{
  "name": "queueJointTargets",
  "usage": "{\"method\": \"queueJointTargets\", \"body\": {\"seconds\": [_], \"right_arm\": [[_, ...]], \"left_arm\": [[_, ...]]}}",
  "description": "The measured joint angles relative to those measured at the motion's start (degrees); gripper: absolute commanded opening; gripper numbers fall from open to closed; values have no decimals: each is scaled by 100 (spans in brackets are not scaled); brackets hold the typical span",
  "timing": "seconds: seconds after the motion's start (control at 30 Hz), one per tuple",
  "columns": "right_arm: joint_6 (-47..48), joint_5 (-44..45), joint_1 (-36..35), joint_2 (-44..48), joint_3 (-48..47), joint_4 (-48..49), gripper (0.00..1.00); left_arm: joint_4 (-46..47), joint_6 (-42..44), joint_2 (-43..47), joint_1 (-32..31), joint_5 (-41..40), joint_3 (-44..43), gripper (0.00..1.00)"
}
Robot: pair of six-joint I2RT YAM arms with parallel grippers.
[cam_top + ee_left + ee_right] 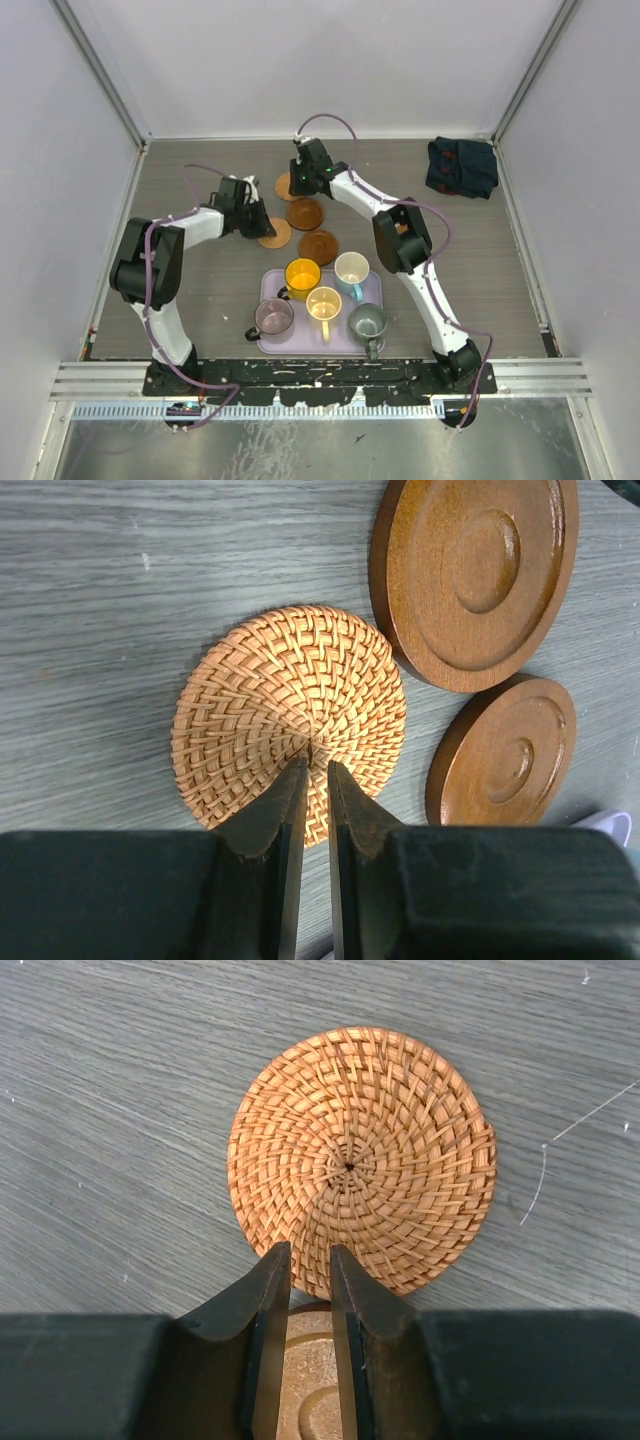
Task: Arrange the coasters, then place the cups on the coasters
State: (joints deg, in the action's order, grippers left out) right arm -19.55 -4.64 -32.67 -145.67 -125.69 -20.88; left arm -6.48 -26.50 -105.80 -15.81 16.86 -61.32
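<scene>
The grey table (480, 260) is carrying everything. The two arms are reaching from its near edge toward the far middle. A dark cloth (462, 167) is lying crumpled in the far right corner.

Near the middle, a lavender tray (303, 343) is holding all five cups upright. The yellow cup (302, 273) and the blue cup (352, 268) are sitting at the back. The cream cup (323, 302) is sitting between the rows. The purplish cup (273, 316) and the grey-green cup (367, 321) are sitting at the front.

Four coasters are showing, all lying flat on the bare table just beyond the tray. None is bearing a cup. The first woven coaster (285, 705) is lying on the left of the group. The two wooden coasters are lying just beside it, touching each other. The second woven coaster (365, 1150) is lying farthest back.

The left pincer (318, 760) is pointing over the first woven coaster, tips near its centre. Its jaws are standing almost together with a thin slit, clamping nothing. The right pincer (310, 1250) is hovering at the near rim of the second woven coaster. Its jaws are likewise nearly together, and a wooden disc is showing through the slit.
</scene>
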Motion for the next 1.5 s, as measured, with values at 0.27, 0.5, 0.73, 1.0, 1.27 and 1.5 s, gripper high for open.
{"method": "queueJointTargets", "body": {"seconds": [0.27, 0.5, 0.73, 1.0, 1.27, 1.5], "right_arm": [[-81, 544, 48, -85, -136, -155, 24], [-337, 855, 402, -87, -162, -306, 22], [-483, 1300, 785, -44, -17, -249, 19], [-693, 1921, 901, 1069, 2022, 426, 16], [-1078, 2218, 901, 2487, 4378, 1095, 16], [-1196, 2402, 782, 2992, 5119, 1231, 16]], "left_arm": [[-111, -2, -225, -31, 201, -293, 17], [-184, -2, -289, -31, 247, -382, 17], [-208, -2, -334, -31, 269, -439, 18], [-254, -11, -437, -44, 291, -590, 18], [-251, -111, -522, -57, 289, -702, 19], [-251, -131, -533, -57, 284, -713, 19]]}}
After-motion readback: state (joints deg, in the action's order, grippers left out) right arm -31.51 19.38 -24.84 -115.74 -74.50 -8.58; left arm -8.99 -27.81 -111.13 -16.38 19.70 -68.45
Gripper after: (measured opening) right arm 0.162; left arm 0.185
